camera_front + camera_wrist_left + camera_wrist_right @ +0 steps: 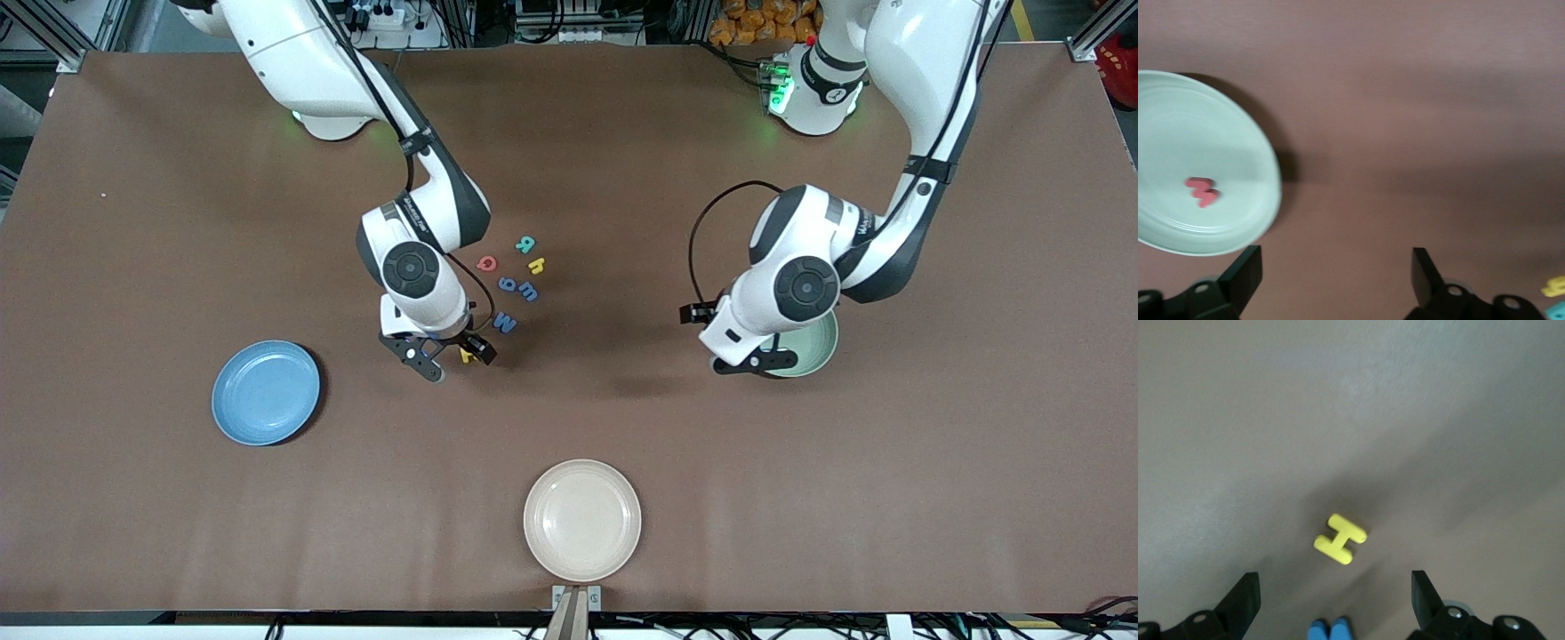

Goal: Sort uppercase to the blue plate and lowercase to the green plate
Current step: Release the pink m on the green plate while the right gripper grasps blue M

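The pale green plate (816,348) lies toward the left arm's end of the table, partly hidden under that arm. A red lowercase w (1202,192) rests in the green plate (1198,127). My left gripper (756,363) (1337,280) hangs open and empty over the table just beside that plate. My right gripper (458,360) (1335,600) is open over the yellow uppercase H (466,356) (1340,539), not touching it. The blue M (504,323) (1328,630) lies close by. The blue plate (266,392) sits toward the right arm's end, with nothing in it.
Farther from the front camera than the M lie a teal R (525,244), red Q (486,263), yellow h (536,265), blue g (508,284) and blue m (528,291). A cream plate (582,520) sits near the table's front edge.
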Robot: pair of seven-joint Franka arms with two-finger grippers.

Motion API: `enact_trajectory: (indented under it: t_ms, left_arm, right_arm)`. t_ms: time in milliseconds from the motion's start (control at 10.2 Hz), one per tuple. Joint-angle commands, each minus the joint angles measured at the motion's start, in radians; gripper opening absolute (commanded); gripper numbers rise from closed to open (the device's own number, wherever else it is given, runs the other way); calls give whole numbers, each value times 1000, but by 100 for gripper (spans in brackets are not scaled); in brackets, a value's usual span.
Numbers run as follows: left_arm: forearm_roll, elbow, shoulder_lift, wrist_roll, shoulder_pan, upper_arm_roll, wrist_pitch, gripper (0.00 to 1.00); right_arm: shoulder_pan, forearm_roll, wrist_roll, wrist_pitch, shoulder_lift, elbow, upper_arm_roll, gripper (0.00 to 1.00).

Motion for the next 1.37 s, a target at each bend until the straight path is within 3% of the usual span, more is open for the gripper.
enact_trajectory:
  t_ms: [0,293,782,1271]
  left_arm:
    - [-24,66,45,-94,-76,0,40,100]
    - [-22,77,80,-133,-150,0,157,100]
    - [-21,75,111,-93,-145,0,157,100]
    - [-25,75,127,-105,-150,0,156,100]
  right_arm:
    - [47,54,56,8,61,57,-5,100]
    - [95,54,9,49,78,45,-6,100]
    - [110,54,-16,138,78,-29,-5,100]
    - [112,54,-13,126,69,-32,1,100]
